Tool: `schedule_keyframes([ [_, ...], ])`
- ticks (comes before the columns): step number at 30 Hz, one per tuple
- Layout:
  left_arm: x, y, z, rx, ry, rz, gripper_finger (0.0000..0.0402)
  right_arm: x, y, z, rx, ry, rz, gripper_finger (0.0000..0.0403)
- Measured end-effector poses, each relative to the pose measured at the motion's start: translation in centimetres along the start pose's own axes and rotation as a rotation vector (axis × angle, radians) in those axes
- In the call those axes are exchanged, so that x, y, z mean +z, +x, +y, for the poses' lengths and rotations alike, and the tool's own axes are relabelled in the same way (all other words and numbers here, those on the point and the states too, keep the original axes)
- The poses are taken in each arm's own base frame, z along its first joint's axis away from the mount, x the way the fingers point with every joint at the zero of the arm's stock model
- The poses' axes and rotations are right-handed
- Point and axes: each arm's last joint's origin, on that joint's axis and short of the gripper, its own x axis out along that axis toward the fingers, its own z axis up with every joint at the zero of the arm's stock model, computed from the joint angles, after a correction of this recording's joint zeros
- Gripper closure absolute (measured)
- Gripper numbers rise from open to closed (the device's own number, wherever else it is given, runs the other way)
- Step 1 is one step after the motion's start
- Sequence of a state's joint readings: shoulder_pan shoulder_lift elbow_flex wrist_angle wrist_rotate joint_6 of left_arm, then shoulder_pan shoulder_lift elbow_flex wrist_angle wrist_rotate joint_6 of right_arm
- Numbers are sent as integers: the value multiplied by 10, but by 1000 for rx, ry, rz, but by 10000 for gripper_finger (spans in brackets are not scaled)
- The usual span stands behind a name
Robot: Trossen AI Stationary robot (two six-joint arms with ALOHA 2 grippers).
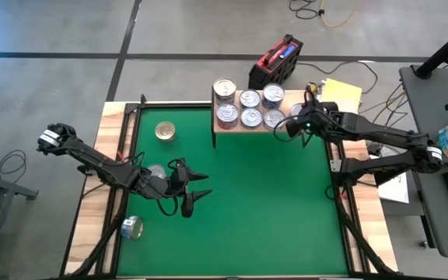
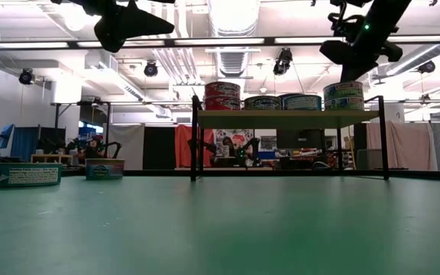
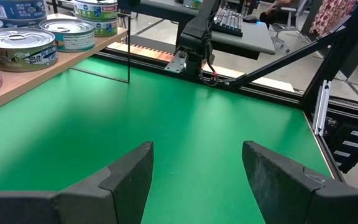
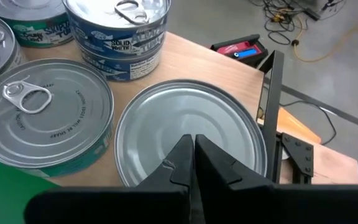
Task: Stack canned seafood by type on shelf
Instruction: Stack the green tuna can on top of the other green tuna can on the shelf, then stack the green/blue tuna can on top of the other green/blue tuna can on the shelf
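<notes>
cans (image 1: 251, 107) sit mostly on the shelf (image 1: 220, 135) at the far edge of the green mat (image 1: 263, 210): about seven single tins or stacks in two rows, with one taller stack at each end and another blue-labelled pair behind. three tins are off it on the mat's left side: a gold-topped tin (image 1: 165, 131) standing alone, one tin (image 1: 156, 172) beside the left arm, and one tin lying on its side (image 1: 131, 227) near the front corner.

these look stiff, smooth and fairly dense for their bulk; the metal wall is likely slippery, so a squeeze across the round side wall, low and centred, seems the safest hold, not the lid rim.

the left gripper (image 1: 195, 191) hangs above the mat with its fingers spread wide and nothing between them. the right gripper (image 4: 191, 163) has its fingers pressed together, holding nothing, poised just over a plain-lidded tin (image 4: 229, 124) at the shelf's right end.
</notes>
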State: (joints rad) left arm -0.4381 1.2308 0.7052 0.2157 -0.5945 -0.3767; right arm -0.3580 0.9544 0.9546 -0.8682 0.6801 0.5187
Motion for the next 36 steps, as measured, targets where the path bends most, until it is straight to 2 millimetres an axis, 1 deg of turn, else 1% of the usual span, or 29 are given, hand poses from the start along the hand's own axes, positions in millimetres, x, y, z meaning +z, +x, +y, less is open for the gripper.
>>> schedule_keyframes([
  [5,0,0,0,0,-3,0,171,5,-6,-2,5,4,-26,394],
  [9,0,0,0,1,-23,0,171,5,-12,-3,25,0,-45,394],
  [13,0,0,0,2,-62,3,171,2,-22,-1,72,-12,-73,394],
  [17,-2,0,1,10,-110,19,171,-3,-36,6,154,-39,-102,394],
  [23,-10,-1,4,47,-206,84,171,-15,-57,20,280,-88,-131,394],
  [30,-18,-2,8,92,-282,155,171,-36,-80,34,338,-123,-213,394],
  [36,-22,-3,8,80,-331,207,171,-60,-88,47,384,-151,-245,394],
])
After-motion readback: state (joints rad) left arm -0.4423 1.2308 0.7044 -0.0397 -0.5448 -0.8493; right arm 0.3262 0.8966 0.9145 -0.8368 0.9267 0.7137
